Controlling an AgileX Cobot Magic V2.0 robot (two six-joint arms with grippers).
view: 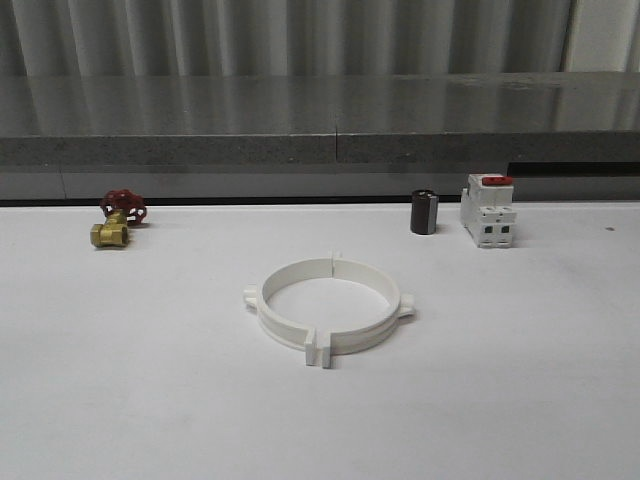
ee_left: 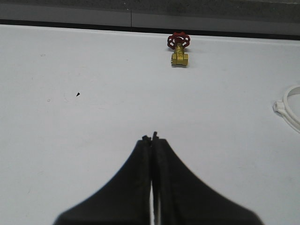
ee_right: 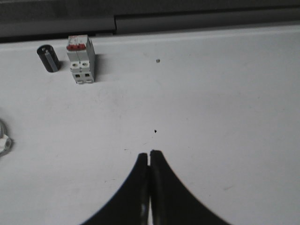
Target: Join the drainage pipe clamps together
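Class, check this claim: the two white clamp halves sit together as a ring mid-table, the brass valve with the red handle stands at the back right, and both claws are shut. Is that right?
One slip: the front view shows the brass valve at the back left, not the back right. The clamp halves do form a ring mid-table, and the left claw and right claw are both shut.

The right arm's black curved gripper (ee_right: 149, 153) is being held above the white table (ee_right: 215, 108) with its two fingers pressed together and nothing between them. A white boxy breaker with a red top (ee_right: 80, 58) is standing near the table's far edge, a short black cylinder (ee_right: 48, 58) standing upright just beside it. A white plastic tab (ee_right: 3, 143) is being cut off by the picture's edge.
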